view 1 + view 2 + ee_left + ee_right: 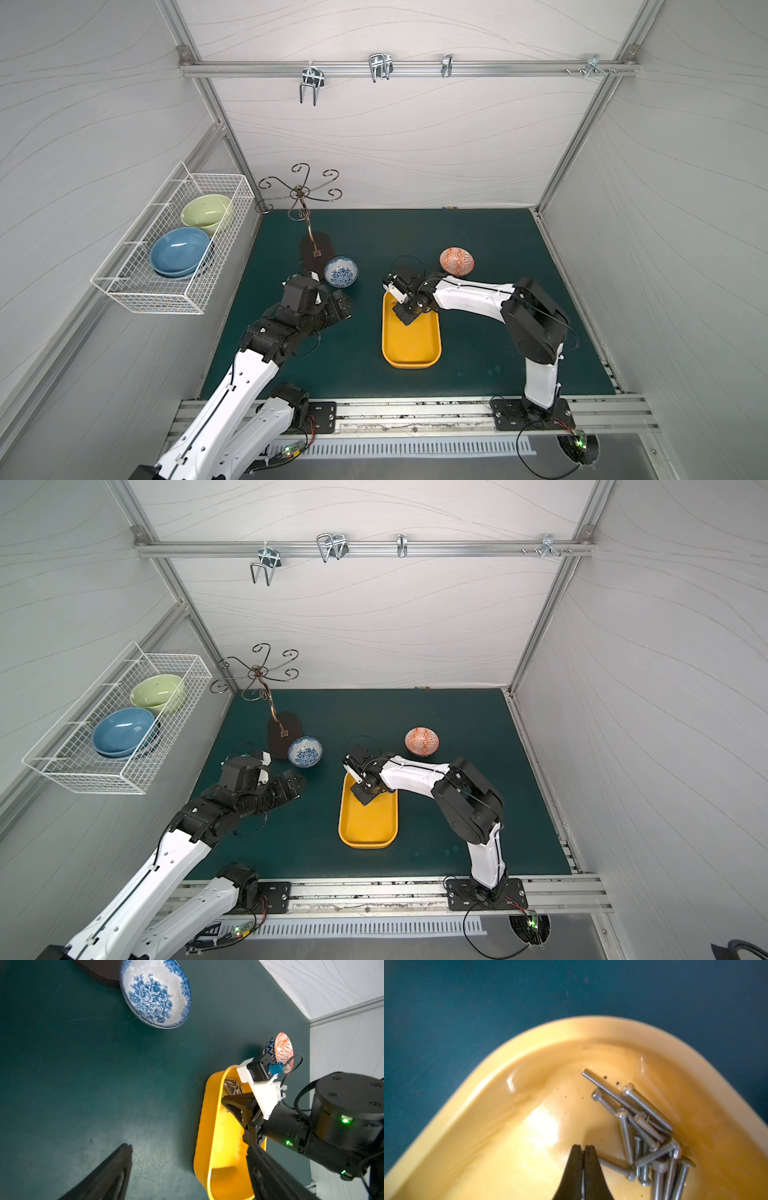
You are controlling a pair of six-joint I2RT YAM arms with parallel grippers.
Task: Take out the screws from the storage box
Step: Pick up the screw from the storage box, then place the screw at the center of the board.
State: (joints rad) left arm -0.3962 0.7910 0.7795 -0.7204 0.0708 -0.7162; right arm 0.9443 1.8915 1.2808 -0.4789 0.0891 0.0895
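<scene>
Right gripper (584, 1148) is down inside the yellow storage box (411, 345), at its far end. Jaws pressed together, a thin screw shaft visible between them. Screws (643, 1136) are heaped in that end's corner, just beside the tips. Left gripper (188, 1147) hovers over the green worktop (478, 291) beside the box, jaws wide apart, empty. Box sits mid-worktop, nearer than the blue-flowered bowl (340, 271) and orange bowl (456, 261).

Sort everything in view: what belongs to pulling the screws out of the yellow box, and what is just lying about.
Job: screws, storage box, right hand.
Lying about: floral bowl, orange bowl, hook stand, wire basket.
</scene>
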